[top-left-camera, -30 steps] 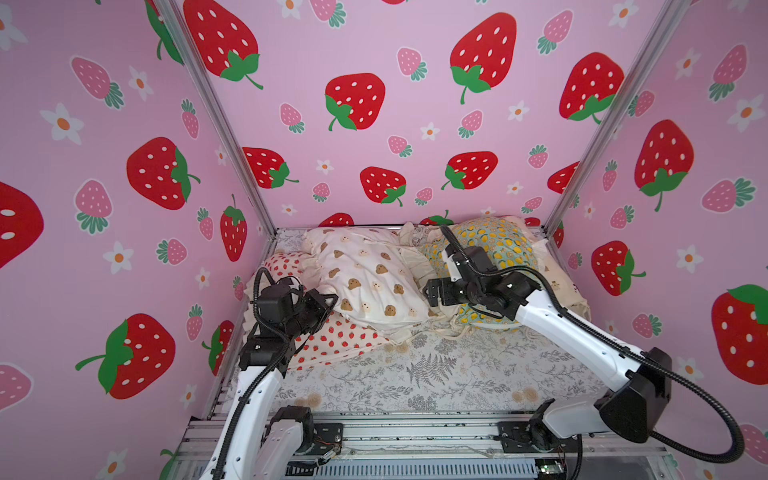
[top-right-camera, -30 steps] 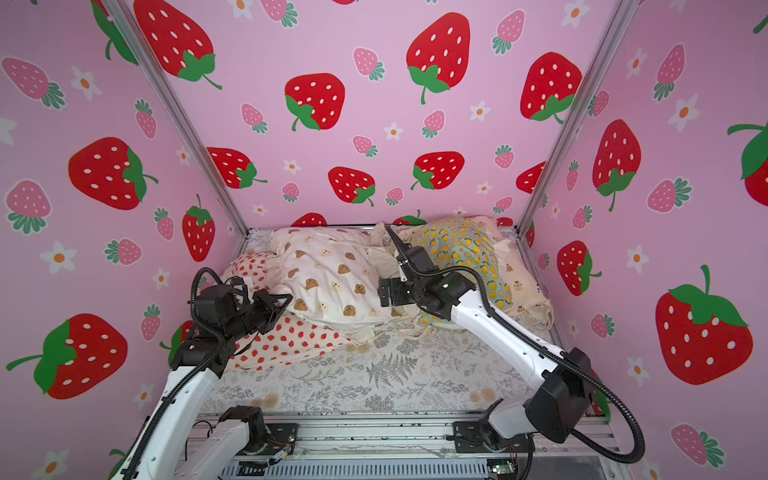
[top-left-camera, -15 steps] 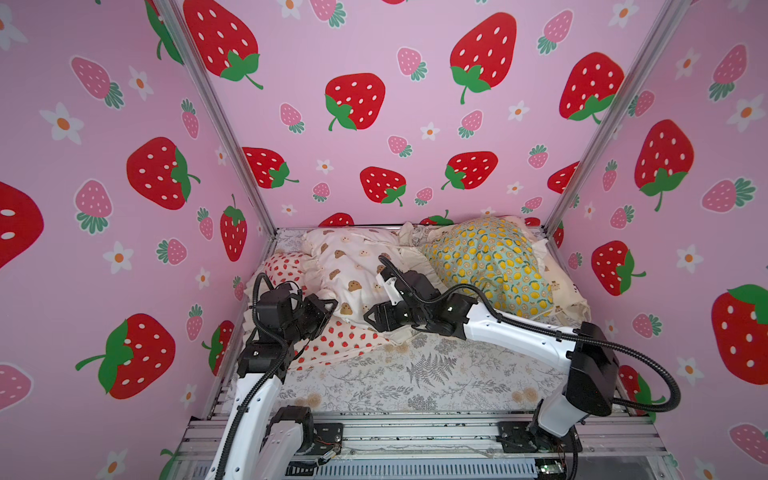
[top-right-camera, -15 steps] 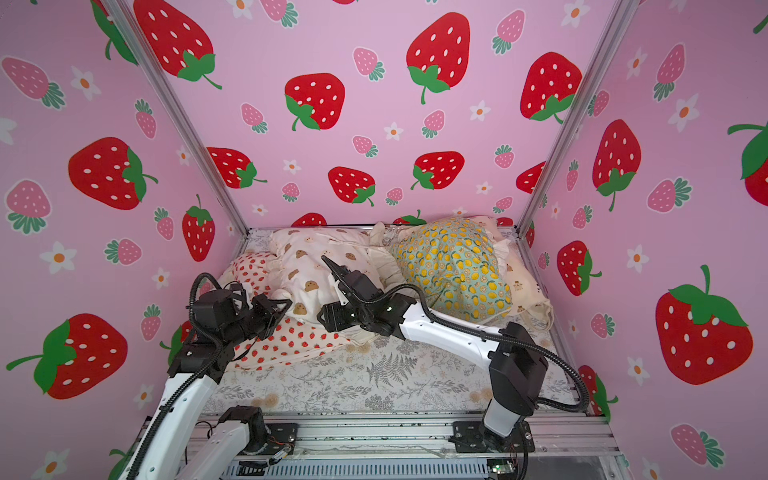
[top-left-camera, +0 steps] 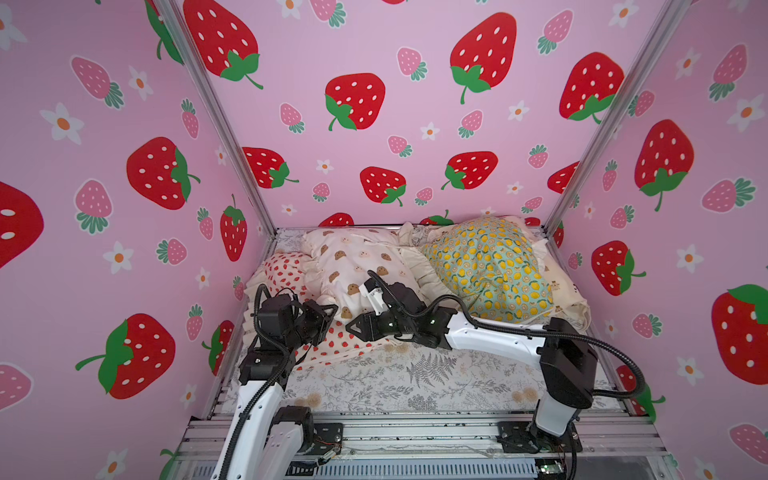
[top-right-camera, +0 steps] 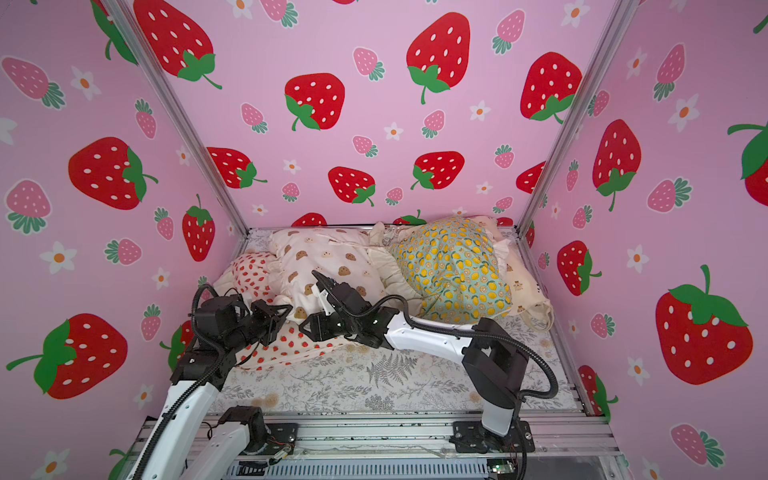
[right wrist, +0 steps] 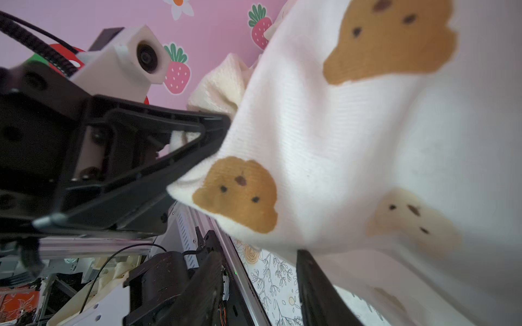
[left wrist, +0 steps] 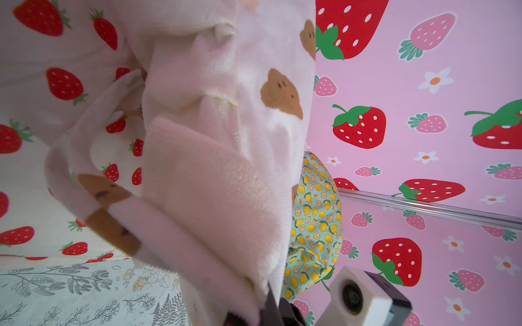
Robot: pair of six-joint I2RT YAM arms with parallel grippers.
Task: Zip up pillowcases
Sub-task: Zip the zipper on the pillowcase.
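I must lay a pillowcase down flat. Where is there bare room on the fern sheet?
Bare: the front strip of the fern sheet, between the pillows and the metal rail. Crowded: the back, where strawberry case, bear-head case, lemon case and small-bear case overlap.

- The strawberry pillowcase [top-left-camera: 286,270] lies largely under the bear-head pillowcase [top-left-camera: 353,257] and behind the left arm [top-left-camera: 270,316] in both top views.
- The small-bear pillowcase [top-left-camera: 559,286] shows only a strip of edge beneath the lemon pillowcase [top-left-camera: 486,266].
- The left gripper [right wrist: 220,127] has its tips buried in bear-head fabric in the right wrist view; its own wrist view cuts it off at the edge.
- The right gripper [right wrist: 258,254] has both fingers cut by the picture's edge; whether one tip touches the hanging fold cannot be told.
- Near fabric is blurred in both wrist views.
- Where any zip runs cannot be told.
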